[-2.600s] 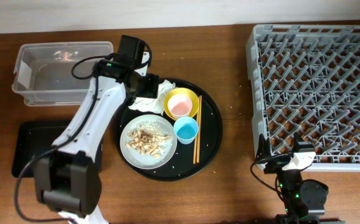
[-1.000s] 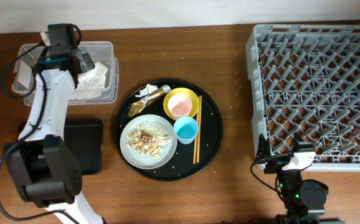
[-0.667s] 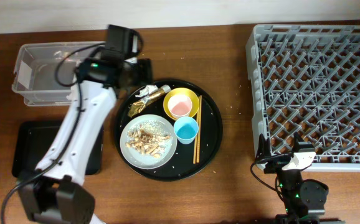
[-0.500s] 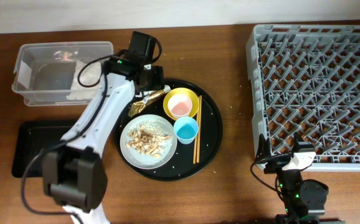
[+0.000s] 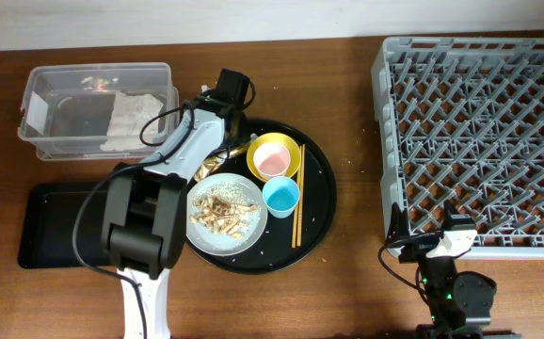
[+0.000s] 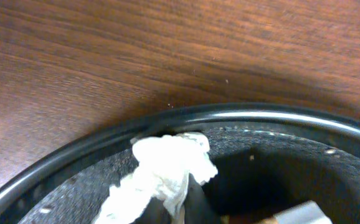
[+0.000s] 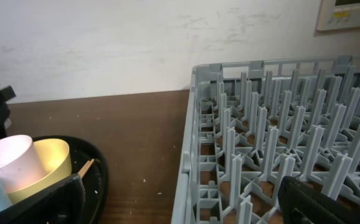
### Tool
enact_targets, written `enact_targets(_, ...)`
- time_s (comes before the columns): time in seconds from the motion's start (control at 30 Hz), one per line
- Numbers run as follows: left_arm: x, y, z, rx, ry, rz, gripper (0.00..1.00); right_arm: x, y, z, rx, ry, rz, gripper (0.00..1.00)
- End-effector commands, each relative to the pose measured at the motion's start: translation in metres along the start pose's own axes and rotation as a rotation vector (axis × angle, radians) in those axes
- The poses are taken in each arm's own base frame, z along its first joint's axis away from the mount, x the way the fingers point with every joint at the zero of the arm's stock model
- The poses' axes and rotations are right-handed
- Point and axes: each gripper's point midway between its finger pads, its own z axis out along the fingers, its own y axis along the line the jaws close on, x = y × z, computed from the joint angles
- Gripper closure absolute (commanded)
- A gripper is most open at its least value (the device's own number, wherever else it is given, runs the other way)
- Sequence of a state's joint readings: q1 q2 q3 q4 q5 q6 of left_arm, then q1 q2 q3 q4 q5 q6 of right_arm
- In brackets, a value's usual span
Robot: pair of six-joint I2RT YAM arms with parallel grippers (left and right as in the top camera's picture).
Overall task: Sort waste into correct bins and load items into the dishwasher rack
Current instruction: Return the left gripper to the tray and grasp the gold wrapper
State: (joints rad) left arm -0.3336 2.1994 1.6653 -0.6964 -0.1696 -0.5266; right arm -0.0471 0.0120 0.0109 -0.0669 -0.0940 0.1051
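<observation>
Though the left tool (image 5: 227, 118) above crumpled white paper (image 6: 167, 165) is nearly shut, the right tool (image 7: 180, 200) stands apart.

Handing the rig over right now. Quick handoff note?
Left gripper: above the round tray's top-left rim, near a crumpled white scrap; nearly shut.
Right gripper: open, empty, parked beside the rack.
Done: napkin is in the clear tub.
Left: food scraps on the grey plate; pink cup in the yellow bowl, blue cup and chopsticks, all on the round tray. Nothing racked yet.
</observation>
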Motion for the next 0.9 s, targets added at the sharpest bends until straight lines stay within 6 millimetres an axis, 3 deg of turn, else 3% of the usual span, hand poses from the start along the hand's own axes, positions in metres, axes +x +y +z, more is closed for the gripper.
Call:
enact_targets(0.0, -0.043, -0.002, -0.078, 0.073, -0.163, -0.035, 0.99, 0.002, -0.002, 0.000, 0.008, 0.003, 0.004, 0.02)
enact_targets(0.1, -0.069, 0.005, -0.144, 0.105, -0.306, -0.068, 0.99, 0.002, -0.002, 0.000, 0.008, 0.003, 0.004, 0.02)
enact_targets(0.17, -0.094, 0.041, -0.192, -0.033, -0.485, -0.132, 0.99, 0.002, -0.002, 0.000, 0.008, 0.003, 0.004, 0.02)
enact_targets(0.23, -0.115, 0.082, -0.209, -0.226, -0.622, -0.213, 0.99, 0.002, -0.002, 0.000, 0.008, 0.003, 0.004, 0.02)
enact_targets(0.27, -0.125, 0.103, -0.207, -0.278, -0.650, -0.258, 0.99, 0.002, -0.002, 0.000, 0.008, 0.003, 0.004, 0.02)
enact_targets(0.33, -0.136, 0.141, -0.184, -0.324, -0.623, -0.317, 0.99, 0.002, -0.002, 0.000, 0.008, 0.003, 0.004, 0.01)
enact_targets(0.4, -0.137, 0.180, -0.135, -0.331, -0.515, -0.360, 0.96, 0.002, -0.002, 0.000, 0.008, 0.003, 0.004, 0.02)
enact_targets(0.47, -0.142, 0.209, -0.110, -0.313, -0.478, -0.408, 0.25, 0.002, -0.002, 0.000, 0.008, 0.003, 0.004, 0.02)
enact_targets(0.5, -0.143, 0.213, -0.106, -0.291, -0.457, -0.368, 0.01, 0.002, -0.002, 0.000, 0.008, 0.003, 0.004, 0.02)
enact_targets(0.57, -0.143, 0.188, -0.101, -0.173, -0.399, -0.129, 0.01, 0.002, -0.002, 0.000, 0.008, 0.003, 0.004, 0.02)
enact_targets(0.63, -0.140, 0.173, -0.121, -0.132, -0.400, -0.072, 0.01, 0.002, -0.002, 0.000, 0.008, 0.003, 0.004, 0.02)
enact_targets(0.67, -0.136, 0.146, -0.158, -0.045, -0.429, -0.036, 0.01, 0.002, -0.002, 0.000, 0.008, 0.003, 0.004, 0.02)
enact_targets(0.7, -0.128, 0.127, -0.182, 0.021, -0.436, -0.006, 0.01, 0.002, -0.002, 0.000, 0.008, 0.003, 0.004, 0.02)
enact_targets(0.73, -0.106, 0.103, -0.213, 0.119, -0.410, 0.042, 0.01, 0.002, -0.002, 0.000, 0.008, 0.003, 0.004, 0.02)
enact_targets(0.77, -0.092, 0.093, -0.221, 0.156, -0.377, 0.066, 0.01, 0.002, -0.002, 0.000, 0.008, 0.003, 0.004, 0.01)
enact_targets(0.8, -0.067, 0.075, -0.220, 0.208, -0.291, 0.108, 0.11, 0.002, -0.002, 0.000, 0.008, 0.003, 0.004, 0.02)
enact_targets(0.83, -0.048, 0.063, -0.214, 0.234, -0.217, 0.135, 0.28, 0.002, -0.002, 0.000, 0.008, 0.003, 0.004, 0.02)
enact_targets(0.87, -0.029, 0.055, -0.205, 0.243, -0.141, 0.126, 0.35, 0.002, -0.002, 0.000, 0.008, 0.003, 0.004, 0.02)
